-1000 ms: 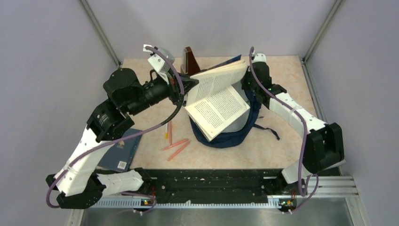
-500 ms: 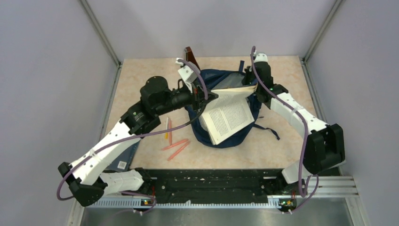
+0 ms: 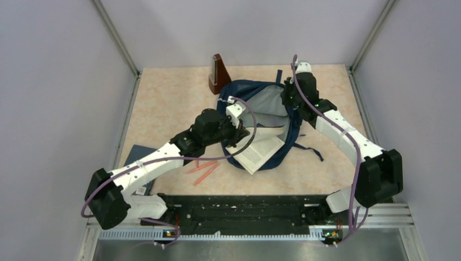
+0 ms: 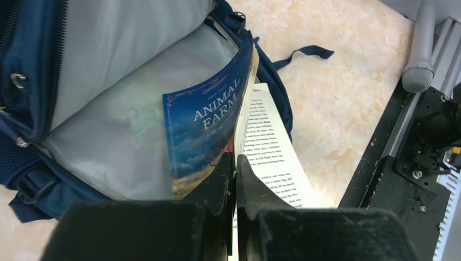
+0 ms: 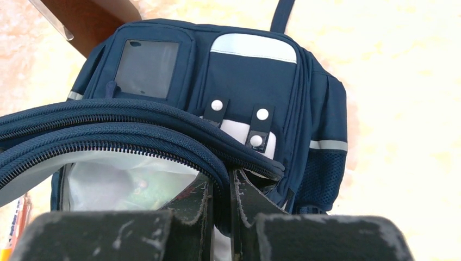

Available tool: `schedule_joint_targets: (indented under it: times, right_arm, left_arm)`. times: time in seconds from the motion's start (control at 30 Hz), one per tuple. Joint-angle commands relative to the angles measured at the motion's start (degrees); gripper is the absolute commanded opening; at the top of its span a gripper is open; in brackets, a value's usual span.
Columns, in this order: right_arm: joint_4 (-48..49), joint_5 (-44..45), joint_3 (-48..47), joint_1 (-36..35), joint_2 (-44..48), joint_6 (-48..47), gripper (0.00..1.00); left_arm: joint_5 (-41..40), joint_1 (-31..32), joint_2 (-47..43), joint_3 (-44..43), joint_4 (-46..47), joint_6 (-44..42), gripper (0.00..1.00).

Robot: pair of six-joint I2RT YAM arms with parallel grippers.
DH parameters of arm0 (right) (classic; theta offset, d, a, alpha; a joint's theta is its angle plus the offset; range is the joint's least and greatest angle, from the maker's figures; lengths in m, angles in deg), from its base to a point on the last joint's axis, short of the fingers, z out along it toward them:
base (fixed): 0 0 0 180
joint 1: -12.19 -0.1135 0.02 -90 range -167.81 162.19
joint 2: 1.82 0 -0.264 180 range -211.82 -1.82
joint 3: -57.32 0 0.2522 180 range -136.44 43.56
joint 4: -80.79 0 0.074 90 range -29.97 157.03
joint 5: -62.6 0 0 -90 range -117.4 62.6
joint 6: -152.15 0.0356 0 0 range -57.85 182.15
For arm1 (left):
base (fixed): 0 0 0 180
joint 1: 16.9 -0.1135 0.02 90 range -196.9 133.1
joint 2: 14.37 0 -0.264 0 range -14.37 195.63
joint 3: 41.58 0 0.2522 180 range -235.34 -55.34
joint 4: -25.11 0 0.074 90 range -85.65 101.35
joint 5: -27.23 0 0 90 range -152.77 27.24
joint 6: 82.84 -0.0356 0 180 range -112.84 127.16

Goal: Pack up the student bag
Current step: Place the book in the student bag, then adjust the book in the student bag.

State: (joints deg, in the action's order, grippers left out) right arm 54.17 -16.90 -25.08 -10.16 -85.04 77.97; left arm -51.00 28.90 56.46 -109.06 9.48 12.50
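**Student bag open at the far middle of the bench, both grippers on the job**

Student bag (image 3: 265, 103) lies on the bench (image 3: 168, 109) between the two arms, a little beyond the middle, its main pocket gaping so that the grey lining shows. One loose strap (image 3: 310, 151) trails onto the surface at its right.

The bench top is pale peach with a marbled pattern. A dark rail (image 3: 244, 209) runs along the near edge, where the arm bases are bolted. Plain lilac-grey walls (image 3: 54, 81) close in the sides and back, with slanting metal posts (image 3: 117, 38) at the far corners.

The left gripper (image 4: 235, 160) is clenched on the lower edge of a paperback (image 4: 204, 136) titled "Animal Farm". The blue cover stands inside the pocket against the lining, while a printed page hangs out over the bag's near rim. The right gripper (image 5: 220, 185) is pinched on the zippered rim of the bag's opening and holds it up.

A brown wooden object (image 3: 216, 73) stands touching the bag's far left corner. Orange pens (image 3: 202, 169) lie near the bag's left side, and a dark blue book (image 3: 133, 157) shows partly under the left arm.
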Motion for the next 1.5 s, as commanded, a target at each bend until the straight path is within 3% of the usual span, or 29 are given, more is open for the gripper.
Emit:
schedule_joint_targets:
  times: [0.0, 0.07, 0.17, 0.23, 0.27, 0.37, 0.53, 0.63, 0.73, 0.83, 0.9, 0.97, 1.2, 1.47]
  right_arm:
    - [2.5, 2.0, 0.0, 0.6, 4.9, -0.3, 0.0]
    - [2.4, 2.0, 0.4, 0.6, 5.6, -0.3, 0.0]
    - [2.2, 1.9, 1.0, 0.6, 6.9, -0.4, 0.0]
    - [2.1, 1.8, 1.6, 0.6, 7.7, -0.4, 0.0]
    - [2.1, 1.7, 1.9, 0.6, 8.0, -0.3, 0.0]
    - [2.1, 1.1, 2.6, 0.6, 8.8, -0.2, 0.0]
    - [1.6, -0.1, 2.9, 0.6, 9.0, -0.1, 0.0]
    - [1.7, -0.2, 3.4, 0.6, 9.4, -0.1, 0.0]
    - [1.9, -0.5, 4.3, 0.6, 10.2, 0.1, 0.0]
    - [2.0, -1.1, 5.2, 0.6, 11.1, 0.4, 0.0]
    - [1.8, -1.2, 5.3, 0.6, 11.8, 0.4, 0.0]
    - [1.6, -1.2, 5.6, 0.6, 12.5, 0.3, 0.0]
    - [1.5, -1.3, 6.1, 0.6, 14.6, 0.1, 0.0]
    - [1.0, -1.6, 6.2, 0.6, 15.7, -0.3, 0.0]
  left_arm:
    - [2.6, 0.0, 1.3, 2.0, 6.4, -1.7, 0.0]
    - [4.6, 0.0, 2.5, 2.8, 4.9, -1.1, 0.04]
    - [6.7, 0.1, 2.5, 3.2, 2.2, 2.1, 0.37]
    - [9.3, 0.0, 1.7, 4.2, 2.0, 4.9, 0.5]
    - [10.7, 0.0, 1.1, 4.8, 2.0, 6.9, 0.65]
    - [12.8, 0.0, -0.5, 6.4, 0.1, 11.3, 0.8]
    - [15.9, -0.3, -3.9, 6.1, -2.4, 18.0, 0.84]
    - [9.3, -1.1, -6.1, 6.3, -4.7, 22.0, 0.88]
    - [4.7, -5.9, -5.6, 8.0, -6.7, 27.3, 0.89]
    - [12.9, -14.1, -4.0, 14.7, 0.3, 34.7, 0.89]
    - [15.5, -16.2, -3.4, 18.2, 8.4, 37.7, 0.89]
    - [16.5, -16.9, -2.3, 19.3, 10.6, 39.1, 0.89]
    - [18.9, -18.5, 0.9, 21.1, 14.8, 41.1, 0.68]
    - [16.9, -19.8, 3.7, 20.9, 13.3, 40.3, 0.65]
